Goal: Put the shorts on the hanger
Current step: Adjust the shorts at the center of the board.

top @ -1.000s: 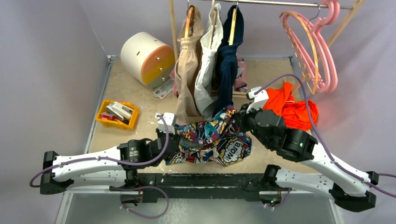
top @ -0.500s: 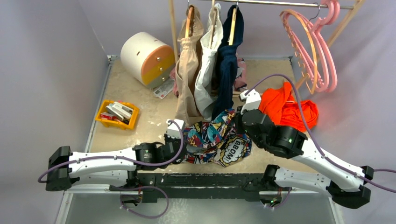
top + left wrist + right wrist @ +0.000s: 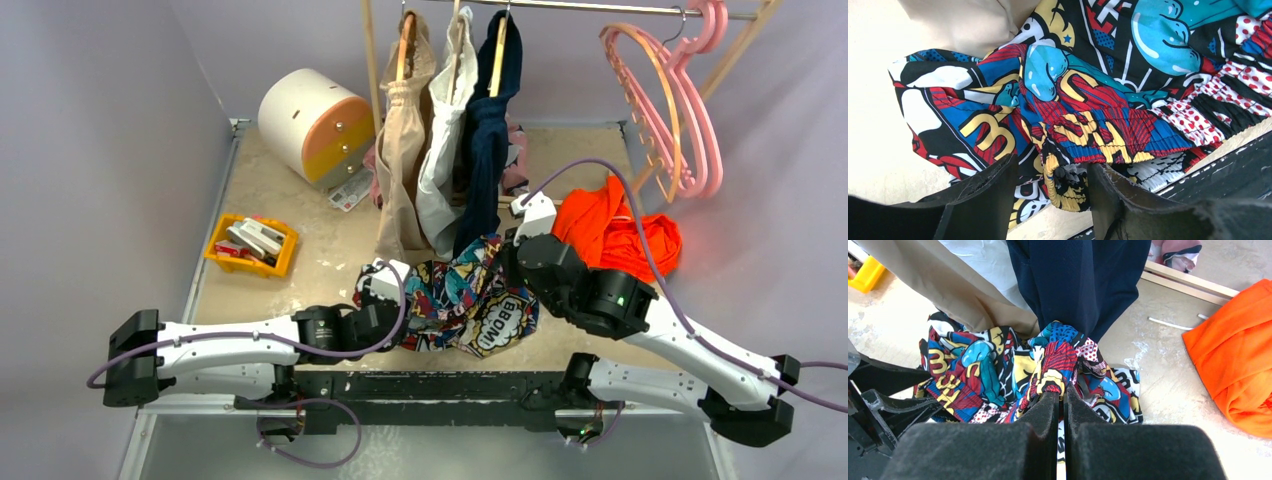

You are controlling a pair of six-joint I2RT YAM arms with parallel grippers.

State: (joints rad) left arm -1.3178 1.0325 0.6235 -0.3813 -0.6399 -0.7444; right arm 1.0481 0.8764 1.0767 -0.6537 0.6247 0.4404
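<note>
On my top feed, each arm reads as a chain of white link shells and black joint housings. The left arm (image 3: 230, 345) and the right arm (image 3: 700, 350) are built alike: the white shells are dotted with small dark screws, with a black cylindrical motor casing at mid-arm and a black angular block at the outer joint. I trace one lilac cable (image 3: 590, 160) running loose along each arm. A white camera housing (image 3: 385, 275) caps each wrist. A green indicator light (image 3: 620, 300) shows on the right arm's black section. The left gripper (image 3: 1050, 170) and right gripper (image 3: 1062, 395) have matt black, blocky fingers (image 3: 983, 195) with pale scuffs along the edges.
</note>
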